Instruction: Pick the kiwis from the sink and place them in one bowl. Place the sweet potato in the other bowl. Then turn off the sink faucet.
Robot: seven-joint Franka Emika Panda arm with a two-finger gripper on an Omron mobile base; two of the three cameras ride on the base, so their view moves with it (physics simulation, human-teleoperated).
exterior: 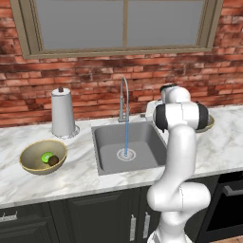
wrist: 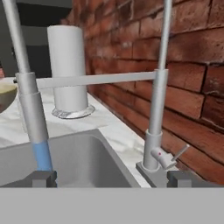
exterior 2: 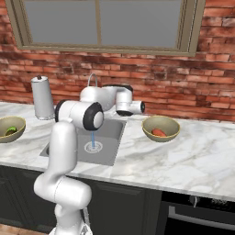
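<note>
since the gripper [wrist: 111, 178] is spread wide and grasps nothing, you push the sink faucet [wrist: 154, 131]'s stiff, slick little lever [wrist: 171, 156] near its tip.

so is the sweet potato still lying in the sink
No, the sweet potato lies in the right bowl; the sink holds only running water.

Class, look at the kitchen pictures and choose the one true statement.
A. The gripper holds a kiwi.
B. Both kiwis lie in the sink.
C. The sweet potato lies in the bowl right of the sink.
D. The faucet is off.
C: the orange-red sweet potato lies in the bowl right of the sink, while water runs from the faucet.
</note>
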